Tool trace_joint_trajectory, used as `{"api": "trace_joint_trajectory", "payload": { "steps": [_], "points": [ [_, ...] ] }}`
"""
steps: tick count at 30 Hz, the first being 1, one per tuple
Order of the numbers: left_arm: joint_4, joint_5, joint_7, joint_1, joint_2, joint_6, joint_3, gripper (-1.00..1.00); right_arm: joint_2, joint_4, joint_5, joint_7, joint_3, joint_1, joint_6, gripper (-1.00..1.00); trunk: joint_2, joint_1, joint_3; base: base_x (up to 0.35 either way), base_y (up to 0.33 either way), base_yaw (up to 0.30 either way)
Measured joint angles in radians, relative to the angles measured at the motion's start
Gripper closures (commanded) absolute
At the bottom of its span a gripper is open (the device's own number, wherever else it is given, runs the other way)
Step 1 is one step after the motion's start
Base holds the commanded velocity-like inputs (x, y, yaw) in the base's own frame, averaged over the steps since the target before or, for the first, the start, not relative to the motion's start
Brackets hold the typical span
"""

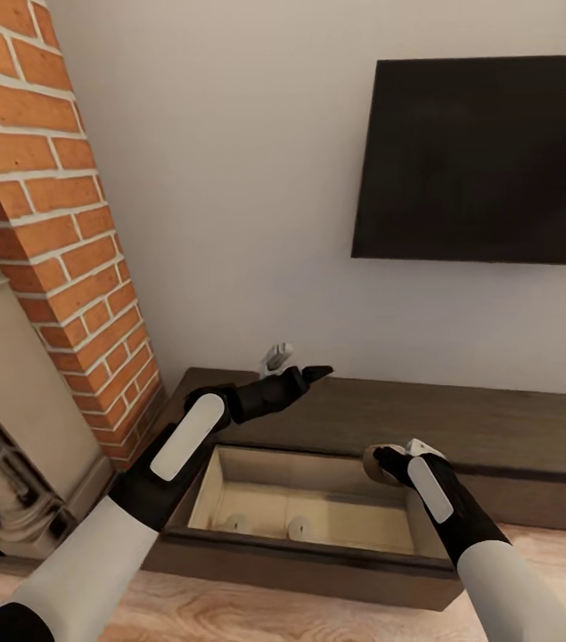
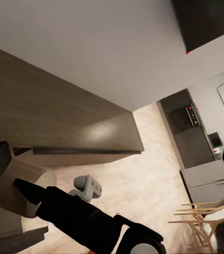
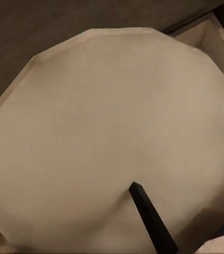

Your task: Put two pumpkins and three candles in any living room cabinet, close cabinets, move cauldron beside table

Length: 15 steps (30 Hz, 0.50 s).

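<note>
The long dark-brown cabinet [image 1: 505,428] stands under the wall, its left drawer [image 1: 300,563] pulled open and pale beige inside. Two small pale candles [image 1: 236,522] [image 1: 299,528] lie on the drawer floor. My right gripper [image 1: 388,465] is shut on a third candle [image 1: 371,460], a beige cylinder held over the drawer's right end. That candle's flat end [image 3: 106,132] faces the right wrist view, with one dark finger [image 3: 150,219] across it. My left gripper [image 1: 300,364] hovers open and empty above the cabinet top behind the drawer. The pumpkins and the cauldron are out of view.
A red brick chimney [image 1: 60,223] and a pale fireplace mantel [image 1: 6,383] rise just left of the cabinet. A black television [image 1: 488,160] hangs on the wall above. The floor [image 1: 229,615] is light wood. A distant kitchen [image 2: 194,132] and wooden chairs [image 2: 202,217] appear in the left wrist view.
</note>
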<state>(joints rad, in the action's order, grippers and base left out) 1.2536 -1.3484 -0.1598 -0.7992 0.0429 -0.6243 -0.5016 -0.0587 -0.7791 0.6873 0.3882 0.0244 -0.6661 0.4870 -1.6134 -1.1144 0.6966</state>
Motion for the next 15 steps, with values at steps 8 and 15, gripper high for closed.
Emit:
{"api": "trace_joint_trajectory", "payload": {
  "steps": [8,15],
  "points": [
    [0.000,0.000,0.000,0.000,0.000,-0.004,0.000,-1.00,0.020,0.000,-0.005,0.013,-0.001,-0.001,-0.007,1.00,0.000,0.000,-0.007,0.237,0.205,-0.247],
    [0.000,0.000,0.000,0.000,0.000,-0.005,0.000,-1.00,0.017,0.002,0.001,0.006,-0.004,0.000,-0.007,1.00,0.000,0.000,-0.008,0.255,0.190,-0.030]
  ]
}}
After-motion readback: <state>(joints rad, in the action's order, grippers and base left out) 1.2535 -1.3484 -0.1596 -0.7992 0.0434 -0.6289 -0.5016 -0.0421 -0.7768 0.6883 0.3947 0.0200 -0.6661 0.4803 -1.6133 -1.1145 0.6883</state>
